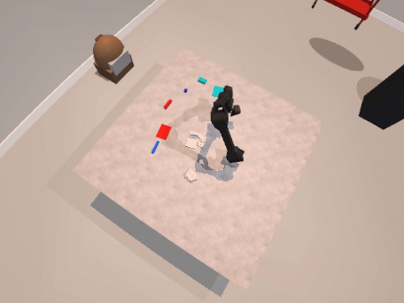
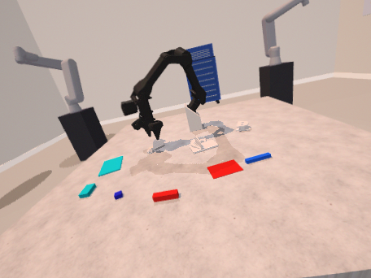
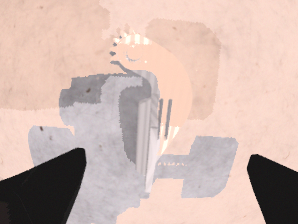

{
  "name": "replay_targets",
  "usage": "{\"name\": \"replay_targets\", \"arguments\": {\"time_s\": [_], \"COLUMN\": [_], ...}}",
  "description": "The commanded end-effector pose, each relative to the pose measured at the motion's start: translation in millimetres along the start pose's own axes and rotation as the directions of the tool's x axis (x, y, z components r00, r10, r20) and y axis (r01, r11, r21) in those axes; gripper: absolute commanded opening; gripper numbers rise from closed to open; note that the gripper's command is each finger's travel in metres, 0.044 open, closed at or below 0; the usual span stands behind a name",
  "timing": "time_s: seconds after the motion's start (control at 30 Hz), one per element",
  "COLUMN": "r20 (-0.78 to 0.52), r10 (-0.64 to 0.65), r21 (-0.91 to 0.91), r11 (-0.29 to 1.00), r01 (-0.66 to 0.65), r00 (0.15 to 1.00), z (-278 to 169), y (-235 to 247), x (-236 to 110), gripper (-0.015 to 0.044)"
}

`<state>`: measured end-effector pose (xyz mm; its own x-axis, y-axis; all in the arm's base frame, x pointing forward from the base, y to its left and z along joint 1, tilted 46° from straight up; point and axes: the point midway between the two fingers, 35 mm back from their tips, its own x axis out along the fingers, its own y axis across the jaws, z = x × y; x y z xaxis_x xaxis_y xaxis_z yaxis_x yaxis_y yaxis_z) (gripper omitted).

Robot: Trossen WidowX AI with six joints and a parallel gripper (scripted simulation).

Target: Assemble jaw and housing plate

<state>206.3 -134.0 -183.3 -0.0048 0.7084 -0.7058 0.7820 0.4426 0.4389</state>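
The arm (image 1: 225, 133) (image 2: 156, 73) is matt black all over, with slim, slightly tapering links, chunky rounded housings at the joints and a boxy black block (image 2: 129, 107) jutting from the side near the wrist. The gripper (image 2: 154, 136) (image 3: 172, 161) is the same black, its two fingers (image 2: 157, 133) wedge-shaped, broad at the root and narrowing to small blunt tips, smooth and dark up close, with faint edge lines on one of them; any screws or markings are too small to make out
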Motion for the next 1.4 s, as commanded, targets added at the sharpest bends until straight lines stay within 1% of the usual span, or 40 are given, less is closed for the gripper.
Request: {"name": "replay_targets", "arguments": {"time_s": [0.0, 0.9, 1.37], "r20": [0.0, 0.001, 0.001], "r10": [0.003, 0.008, 0.008], "r21": [0.003, 0.005, 0.005], "r11": [1.0, 1.0, 1.0], "r01": [-0.003, -0.008, -0.008], "r00": [1.0, 1.0, 1.0], "z": [0, 2, 2], "y": [1, 2, 2], "x": [6, 49, 50], "gripper": [0.044, 0.044, 0.044]}}
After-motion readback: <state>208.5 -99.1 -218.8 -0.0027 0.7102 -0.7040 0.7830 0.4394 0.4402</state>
